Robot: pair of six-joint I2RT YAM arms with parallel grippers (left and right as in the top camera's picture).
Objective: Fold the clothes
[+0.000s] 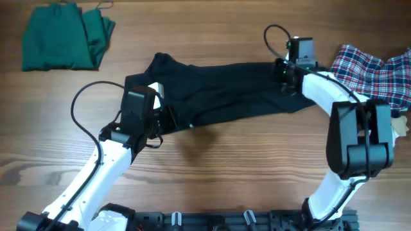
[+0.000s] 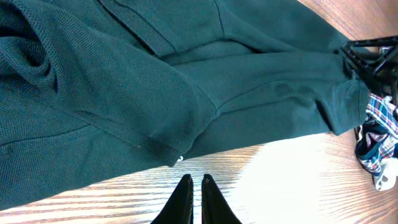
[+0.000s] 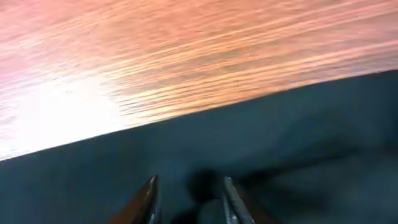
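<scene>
Overhead: a dark polo shirt [image 1: 225,93] is seen stretched lengthways across the middle of the wooden table [image 1: 225,179]. The left gripper [image 1: 168,119] is parked at its near-left edge, the right gripper [image 1: 286,74] at its far-right end. A folded green garment [image 1: 61,35] is laid far left, a plaid shirt [image 1: 376,70] at the right.

Left wrist: fingers are shut together on nothing, over bare wood just near the hem.

Right wrist: fingers are held apart on the shirt with a bump of cloth between; whether it's pinched can't be told
</scene>
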